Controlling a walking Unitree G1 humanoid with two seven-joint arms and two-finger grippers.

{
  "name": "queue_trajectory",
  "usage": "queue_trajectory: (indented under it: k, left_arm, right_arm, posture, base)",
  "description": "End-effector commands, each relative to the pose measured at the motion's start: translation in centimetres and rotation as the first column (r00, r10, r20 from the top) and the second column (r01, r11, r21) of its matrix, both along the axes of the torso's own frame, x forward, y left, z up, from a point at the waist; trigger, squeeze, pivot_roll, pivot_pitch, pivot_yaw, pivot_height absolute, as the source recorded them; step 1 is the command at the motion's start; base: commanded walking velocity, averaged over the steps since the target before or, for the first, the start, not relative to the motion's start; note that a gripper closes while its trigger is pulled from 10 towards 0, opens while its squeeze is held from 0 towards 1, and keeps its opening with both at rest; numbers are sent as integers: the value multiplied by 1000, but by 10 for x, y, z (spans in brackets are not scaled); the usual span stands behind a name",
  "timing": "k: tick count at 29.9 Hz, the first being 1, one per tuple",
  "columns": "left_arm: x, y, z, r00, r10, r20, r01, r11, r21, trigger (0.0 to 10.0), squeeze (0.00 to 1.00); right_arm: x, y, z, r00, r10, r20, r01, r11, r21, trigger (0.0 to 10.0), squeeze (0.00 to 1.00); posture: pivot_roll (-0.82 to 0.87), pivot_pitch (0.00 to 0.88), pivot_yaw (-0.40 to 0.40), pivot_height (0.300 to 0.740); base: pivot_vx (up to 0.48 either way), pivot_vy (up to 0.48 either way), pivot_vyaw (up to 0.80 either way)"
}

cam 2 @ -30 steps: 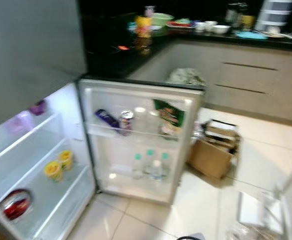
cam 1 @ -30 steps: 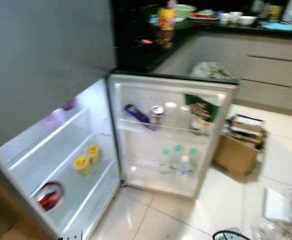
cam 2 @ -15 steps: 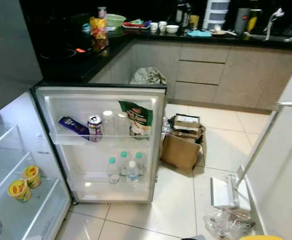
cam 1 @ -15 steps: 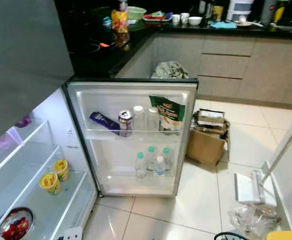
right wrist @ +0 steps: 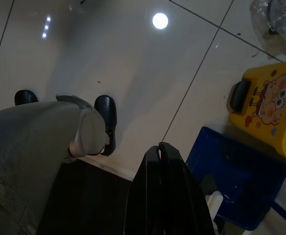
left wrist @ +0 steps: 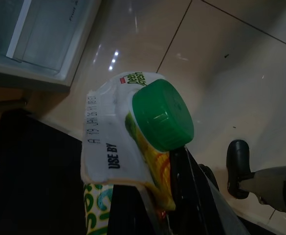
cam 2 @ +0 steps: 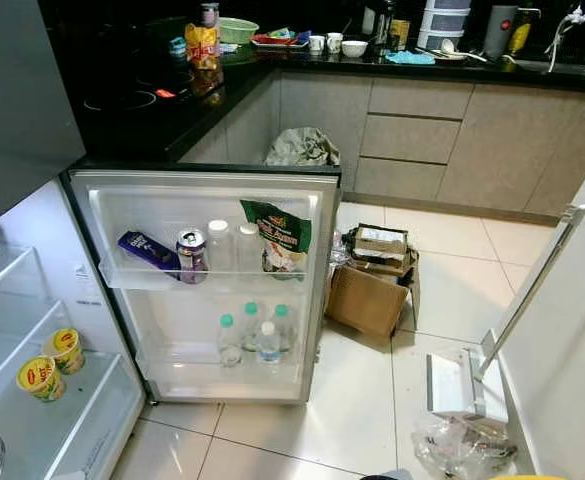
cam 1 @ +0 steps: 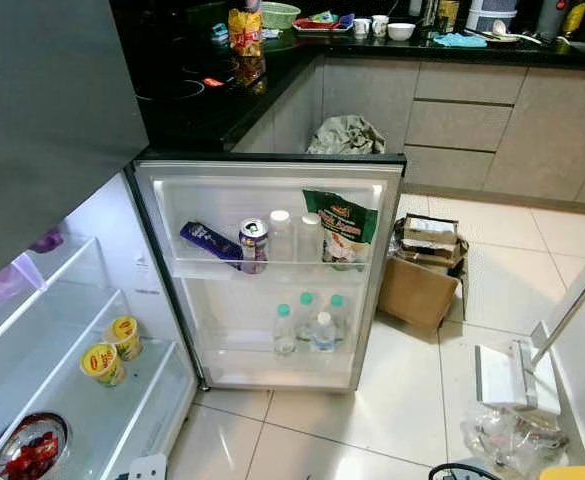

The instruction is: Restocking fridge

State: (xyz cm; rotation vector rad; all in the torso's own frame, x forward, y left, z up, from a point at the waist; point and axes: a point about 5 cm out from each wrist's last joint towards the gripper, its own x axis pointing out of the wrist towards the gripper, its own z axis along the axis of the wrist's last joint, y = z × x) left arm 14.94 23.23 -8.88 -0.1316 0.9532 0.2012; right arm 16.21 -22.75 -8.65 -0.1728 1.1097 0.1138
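Observation:
The fridge stands open, its door (cam 1: 272, 178) swung toward me. The door's upper shelf holds a blue packet (cam 1: 210, 240), a can (cam 1: 254, 243), white bottles and a green bag (cam 1: 340, 226). Green-capped water bottles (cam 1: 307, 325) stand on the lower shelf. Inside the fridge at left are two yellow cups (cam 1: 103, 363) and a red bowl (cam 1: 30, 450). My left gripper (left wrist: 167, 196) hangs over the floor tiles, shut on a yellow-green juice carton (left wrist: 108, 147) with a green cap (left wrist: 162, 115). My right gripper (right wrist: 160, 149) hangs shut and empty above the floor.
An open cardboard box (cam 1: 417, 290) sits on the tiles right of the fridge door. A white dustpan (cam 1: 507, 375) and a plastic bag (cam 1: 512, 435) lie further right. A blue bin (right wrist: 235, 181) and a yellow cartoon tub (right wrist: 272, 107) are near my feet. Kitchen counter (cam 1: 392, 45) behind.
The camera has swung right and steadied out of blur, then dipped slightly. Nothing in the fridge has moved.

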Motion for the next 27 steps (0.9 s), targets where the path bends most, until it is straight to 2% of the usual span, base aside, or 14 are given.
queue_trajectory:
  k: [1, 24, 27]
  left_arm:
    - [-3, -6, -3, 1000, -24, -13, 24, 999, -23, 10000, 0]
    - [-2, -10, -3, 999, -35, -14, 34, 999, -33, 10000, 0]
    - [-2, -11, -3, 999, -36, -8, 35, 998, -43, 10000, 0]
  right_arm:
    - [2, 2, 0, 1000, -1, 11, 1, 1000, -1, 10000, 0]
    - [2, 2, 0, 1000, 2, 15, -2, 1000, 7, 10000, 0]
    - [2, 2, 0, 1000, 3, 14, -3, 1000, 7, 10000, 0]
  posture:
    - [-82, 0, 13, 740]
    - [-88, 0, 11, 740]
    - [-88, 0, 11, 740]
  base:
    - [255, 0, 0]
    - [283, 0, 0]
    - [0, 0, 0]
